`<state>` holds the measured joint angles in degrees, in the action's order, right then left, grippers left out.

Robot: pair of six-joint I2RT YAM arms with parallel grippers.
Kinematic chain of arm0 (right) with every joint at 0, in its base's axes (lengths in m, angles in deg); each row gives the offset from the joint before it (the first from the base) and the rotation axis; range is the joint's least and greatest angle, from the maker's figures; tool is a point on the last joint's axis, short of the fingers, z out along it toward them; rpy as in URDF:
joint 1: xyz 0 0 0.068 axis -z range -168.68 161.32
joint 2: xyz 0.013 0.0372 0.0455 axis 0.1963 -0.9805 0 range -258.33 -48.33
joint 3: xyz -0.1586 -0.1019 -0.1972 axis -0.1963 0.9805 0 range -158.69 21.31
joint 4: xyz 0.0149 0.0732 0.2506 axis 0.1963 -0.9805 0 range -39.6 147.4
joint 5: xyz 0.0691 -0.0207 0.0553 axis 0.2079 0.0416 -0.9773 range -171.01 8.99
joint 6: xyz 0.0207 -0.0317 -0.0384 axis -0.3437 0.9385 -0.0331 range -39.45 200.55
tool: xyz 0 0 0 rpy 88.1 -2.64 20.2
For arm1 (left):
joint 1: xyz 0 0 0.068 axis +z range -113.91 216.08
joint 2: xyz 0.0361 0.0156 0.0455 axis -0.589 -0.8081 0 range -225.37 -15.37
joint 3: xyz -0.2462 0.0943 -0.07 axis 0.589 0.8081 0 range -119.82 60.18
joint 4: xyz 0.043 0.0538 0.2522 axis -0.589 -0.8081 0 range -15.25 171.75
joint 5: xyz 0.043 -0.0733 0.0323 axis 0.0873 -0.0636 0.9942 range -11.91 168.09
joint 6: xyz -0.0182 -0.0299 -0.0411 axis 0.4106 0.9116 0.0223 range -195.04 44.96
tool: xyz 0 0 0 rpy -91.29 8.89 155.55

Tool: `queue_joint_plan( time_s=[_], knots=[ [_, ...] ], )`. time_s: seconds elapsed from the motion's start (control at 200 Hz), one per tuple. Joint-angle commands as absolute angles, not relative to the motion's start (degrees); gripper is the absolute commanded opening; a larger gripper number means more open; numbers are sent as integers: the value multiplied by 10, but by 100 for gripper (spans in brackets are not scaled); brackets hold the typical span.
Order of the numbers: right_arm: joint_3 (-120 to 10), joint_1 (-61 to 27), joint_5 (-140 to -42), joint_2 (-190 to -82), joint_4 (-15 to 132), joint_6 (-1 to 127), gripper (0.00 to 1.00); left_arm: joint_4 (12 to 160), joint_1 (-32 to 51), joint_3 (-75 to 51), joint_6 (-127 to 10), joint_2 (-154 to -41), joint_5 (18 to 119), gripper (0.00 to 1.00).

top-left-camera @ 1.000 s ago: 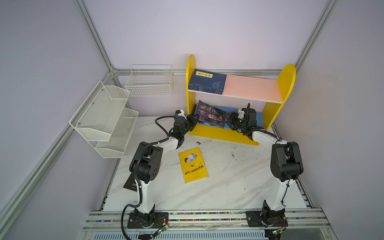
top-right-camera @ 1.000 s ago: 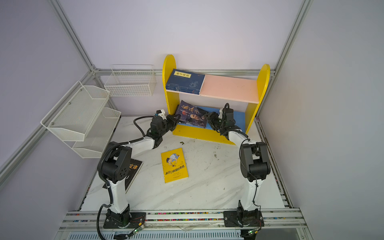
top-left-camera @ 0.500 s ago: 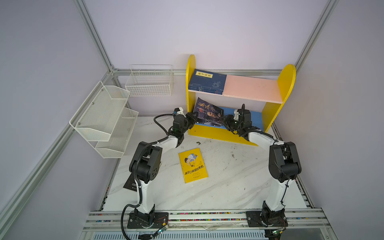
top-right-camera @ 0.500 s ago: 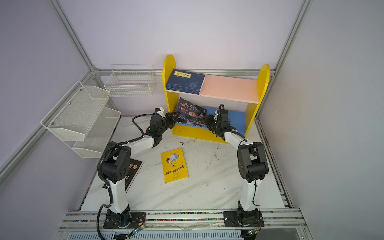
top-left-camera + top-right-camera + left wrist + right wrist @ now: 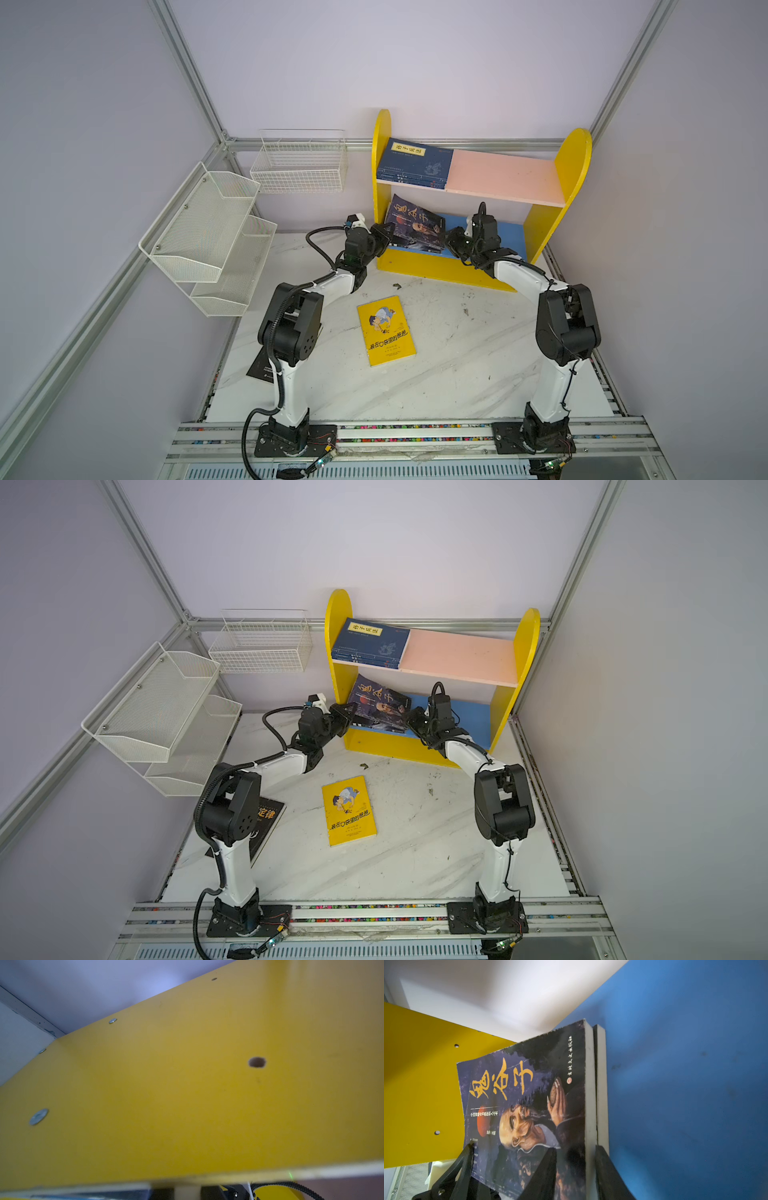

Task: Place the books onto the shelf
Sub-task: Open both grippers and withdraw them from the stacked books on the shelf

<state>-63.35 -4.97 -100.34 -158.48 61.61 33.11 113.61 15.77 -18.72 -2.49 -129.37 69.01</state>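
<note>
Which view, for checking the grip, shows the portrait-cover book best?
The right wrist view: the portrait-cover book fills it, title legible, the right hand straddling its edge. Both top views show it small, tilted, low in the shelf. The left wrist view shows mostly the shelf's yellow panel.

Stereo pair overhead, wrists close in
Both top views look steeply down on the whole shelf [image 5: 440, 272] [image 5: 395, 748]; the left wrist camera hugs its yellow side panel [image 5: 187, 1084], the right faces its blue board [image 5: 685, 1064]
</note>
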Motion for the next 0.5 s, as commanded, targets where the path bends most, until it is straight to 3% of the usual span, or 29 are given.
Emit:
queue_joint_plan(
  time_s=[0.0,0.255,0.39,0.495],
  knots=[
    [-652,-64,-990,-1570,604,345,32,1171,160,-247,-44,-1292,698,0],
    [-651,-75,-962,-1573,594,348,28,1151,161,-245,-41,-1289,695,32],
    [-650,-76,-955,-1575,595,349,27,1124,162,-229,-39,-1273,708,57],
    [-651,-78,-950,-1579,594,349,27,1104,163,-218,-41,-1261,713,64]
  ],
)
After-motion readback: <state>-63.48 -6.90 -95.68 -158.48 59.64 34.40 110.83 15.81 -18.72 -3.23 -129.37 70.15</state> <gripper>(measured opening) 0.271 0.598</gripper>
